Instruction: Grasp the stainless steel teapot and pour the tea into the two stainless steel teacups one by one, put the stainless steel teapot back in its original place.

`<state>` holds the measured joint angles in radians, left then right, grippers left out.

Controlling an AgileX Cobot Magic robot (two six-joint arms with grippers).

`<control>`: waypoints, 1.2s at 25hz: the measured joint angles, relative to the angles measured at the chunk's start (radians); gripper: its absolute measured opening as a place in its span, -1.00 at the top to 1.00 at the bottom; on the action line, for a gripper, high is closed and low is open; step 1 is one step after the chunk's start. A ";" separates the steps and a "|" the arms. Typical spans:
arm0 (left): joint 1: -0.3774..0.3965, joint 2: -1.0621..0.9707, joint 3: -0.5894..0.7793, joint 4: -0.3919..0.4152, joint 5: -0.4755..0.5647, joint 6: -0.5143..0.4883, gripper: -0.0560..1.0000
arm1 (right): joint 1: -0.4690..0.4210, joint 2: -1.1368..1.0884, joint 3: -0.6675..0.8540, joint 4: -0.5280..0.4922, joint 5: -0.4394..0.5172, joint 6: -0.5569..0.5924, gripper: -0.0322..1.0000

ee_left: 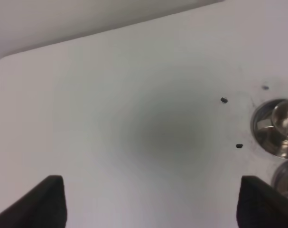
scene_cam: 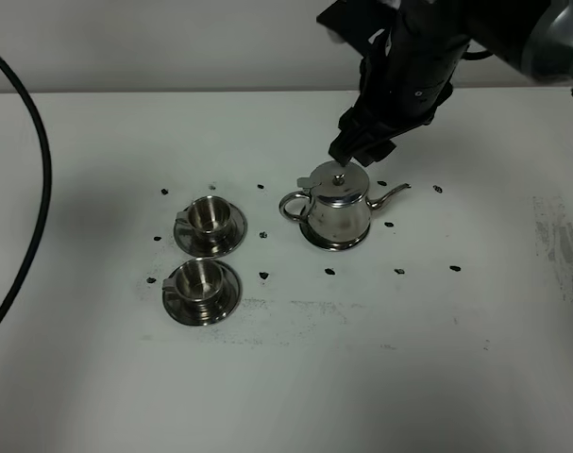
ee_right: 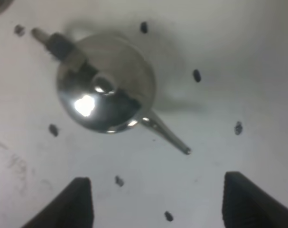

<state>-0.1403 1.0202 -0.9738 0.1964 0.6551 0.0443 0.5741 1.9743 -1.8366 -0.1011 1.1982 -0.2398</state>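
A white tabletop [scene_cam: 97, 396] fills nearly all of the high view. It is matte and evenly lit, with only soft, faint shadows. Behind its far edge runs a plain pale grey wall [scene_cam: 173, 42]. A thick black cable [scene_cam: 42, 160] arcs over the table's left side, leaving the frame at both ends. Small black marks [scene_cam: 399, 272] dot the middle of the surface, and a grey scuffed patch [scene_cam: 555, 236] smears the right side. A fainter smudged band [scene_cam: 295, 307] lies near the centre. The left wrist view shows the table's rounded corner [ee_left: 4, 64] against that pale backdrop — and a broad dim shadow [ee_left: 167, 137] on bare white.
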 joint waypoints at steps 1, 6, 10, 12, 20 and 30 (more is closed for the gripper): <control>0.000 -0.029 0.009 0.001 0.019 -0.010 -0.42 | 0.017 0.000 0.009 0.000 -0.014 -0.012 -0.15; 0.000 -0.163 0.026 0.004 0.169 -0.033 -0.42 | 0.087 0.001 0.018 0.006 -0.086 -0.059 -0.15; 0.000 -0.302 0.056 0.004 0.248 -0.061 -0.42 | 0.122 0.008 0.018 0.017 -0.116 -0.081 -0.15; 0.000 -0.382 0.087 0.004 0.285 -0.073 -0.42 | 0.130 0.020 0.018 0.039 -0.123 -0.105 -0.15; 0.000 -0.640 0.253 -0.068 0.392 -0.076 -0.42 | 0.184 0.081 0.018 0.101 -0.155 -0.205 -0.15; 0.000 -0.697 0.445 -0.251 0.402 -0.002 -0.42 | 0.219 0.119 0.018 0.110 -0.234 -0.291 -0.15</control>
<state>-0.1403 0.3234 -0.5290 -0.0550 1.0567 0.0424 0.7926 2.0935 -1.8190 0.0093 0.9639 -0.5304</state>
